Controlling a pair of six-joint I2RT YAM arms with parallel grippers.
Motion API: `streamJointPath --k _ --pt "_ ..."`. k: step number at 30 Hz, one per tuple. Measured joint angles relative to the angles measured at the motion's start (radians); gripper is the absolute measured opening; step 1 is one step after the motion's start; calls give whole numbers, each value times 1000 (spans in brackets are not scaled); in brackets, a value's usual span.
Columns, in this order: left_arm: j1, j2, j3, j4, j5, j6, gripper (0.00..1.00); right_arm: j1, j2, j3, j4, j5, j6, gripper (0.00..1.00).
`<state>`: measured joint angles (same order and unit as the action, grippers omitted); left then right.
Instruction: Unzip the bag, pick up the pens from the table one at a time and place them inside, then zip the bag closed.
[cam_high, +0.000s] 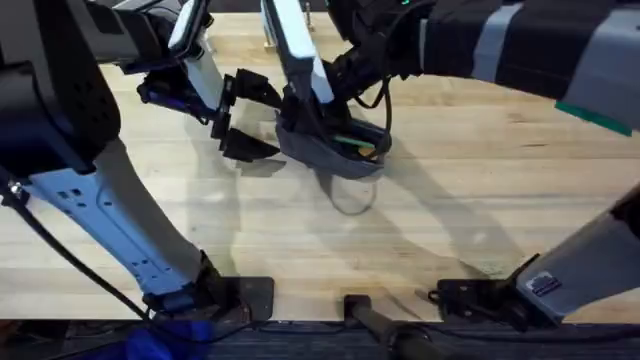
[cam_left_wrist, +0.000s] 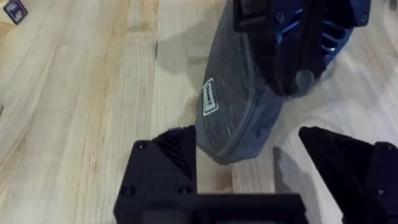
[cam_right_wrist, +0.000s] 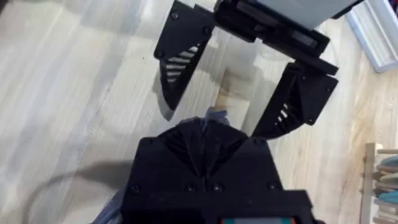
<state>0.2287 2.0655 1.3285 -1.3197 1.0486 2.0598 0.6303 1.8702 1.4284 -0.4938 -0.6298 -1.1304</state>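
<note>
The grey bag (cam_high: 335, 155) lies mid-table with its mouth open. Inside it I see a green pen (cam_high: 349, 140) and an orange pen (cam_high: 366, 151). My right gripper (cam_high: 300, 118) comes in from the far side and is shut on the bag's left end. In the right wrist view its fingers (cam_right_wrist: 205, 134) pinch the grey fabric (cam_right_wrist: 211, 118). My left gripper (cam_high: 266, 122) stands open just left of that end, with one finger on either side of it and touching nothing. From the left wrist, the bag (cam_left_wrist: 233, 106) sits ahead of my open left gripper (cam_left_wrist: 249, 168), and the right gripper (cam_left_wrist: 292, 43) is clamped on top.
The table (cam_high: 480, 200) is bare wood in front of the bag. The thin looped shadow of a cable lies just in front of the bag. A wooden rack (cam_right_wrist: 382, 180) stands at the far edge. The two arms crowd the bag's left end.
</note>
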Motion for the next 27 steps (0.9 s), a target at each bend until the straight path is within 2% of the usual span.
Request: streamJointPath --k 11,18,27 --pt "-1 0 0 3 24 0 993 -42 0 0 0 -103 43 34" --pt "-1 0 -5 -11 29 0 993 -45 0 0 0 -119 57 34" --pt "-2 0 -65 20 31 0 993 -45 0 0 0 -120 77 33"
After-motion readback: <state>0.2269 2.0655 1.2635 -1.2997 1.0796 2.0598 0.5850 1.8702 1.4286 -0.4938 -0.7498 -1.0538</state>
